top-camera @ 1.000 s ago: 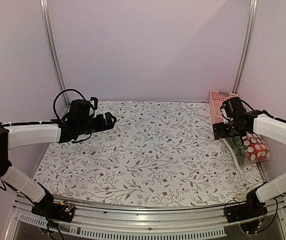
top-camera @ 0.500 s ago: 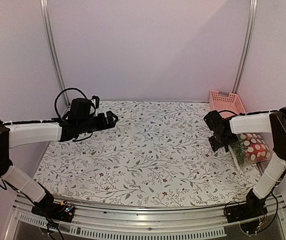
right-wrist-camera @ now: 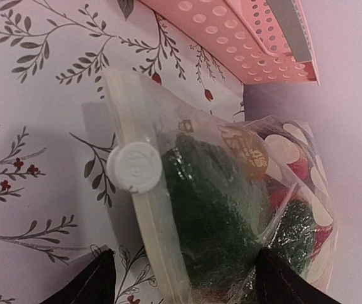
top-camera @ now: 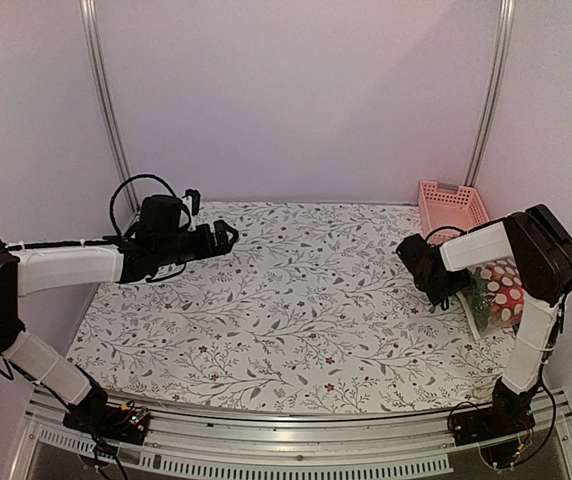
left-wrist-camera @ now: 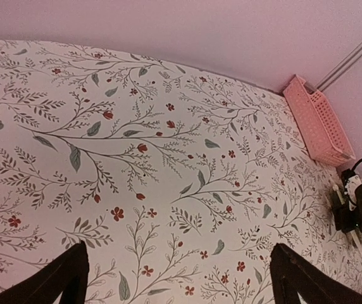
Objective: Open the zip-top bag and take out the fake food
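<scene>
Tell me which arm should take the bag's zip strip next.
Right. The right tool hangs open right at the zip-top bag, its zip strip straight ahead; the left tool hovers far across the table.

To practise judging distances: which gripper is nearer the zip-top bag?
Right. The right gripper hovers just beside the zip-top bag, facing its zip edge at the table's right side. The left gripper hangs over the far-left part, well away.
</scene>
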### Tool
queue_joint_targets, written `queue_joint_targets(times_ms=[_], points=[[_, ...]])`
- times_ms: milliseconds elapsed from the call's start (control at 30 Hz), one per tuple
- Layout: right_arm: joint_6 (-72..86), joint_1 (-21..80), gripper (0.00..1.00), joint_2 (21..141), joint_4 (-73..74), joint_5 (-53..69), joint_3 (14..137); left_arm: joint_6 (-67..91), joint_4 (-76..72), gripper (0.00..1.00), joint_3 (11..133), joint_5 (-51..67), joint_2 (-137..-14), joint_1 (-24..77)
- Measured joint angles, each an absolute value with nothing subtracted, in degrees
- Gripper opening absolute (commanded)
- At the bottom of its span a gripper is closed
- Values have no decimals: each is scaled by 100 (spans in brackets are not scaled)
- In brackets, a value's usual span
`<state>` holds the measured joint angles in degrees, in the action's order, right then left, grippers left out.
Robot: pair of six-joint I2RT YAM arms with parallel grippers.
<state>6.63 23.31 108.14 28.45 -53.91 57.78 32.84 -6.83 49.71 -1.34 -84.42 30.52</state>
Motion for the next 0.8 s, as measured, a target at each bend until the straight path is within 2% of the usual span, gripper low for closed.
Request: queue_joint_targets(times_ms=[200, 433, 467, 533, 567, 800], points=[[705, 2331, 46, 10965, 2777, -5883, 5808, 3284, -764, 100, 4954, -75, -8436, 3052], [626, 2331, 28, 11000, 2751, -5953, 5966, 3286, -790, 100, 4934, -62, -8436, 3052], [596, 2331, 23, 10997, 2735, -5942, 5979, 3286, -792, 100, 4934, -62, -8436, 3052], [537, 2331, 5, 10986, 2731, -5927, 5992, 3286, -801, 99, 4934, -62, -8436, 3052], [473, 2331, 0, 10967, 2729, -5902, 5992, 3286, -803, 100, 4934, -62, -8438, 3052], [336, 2349, 0, 10573, 2729, -5533, 5992, 3288, -832, 100, 4934, -10, -8447, 3052]])
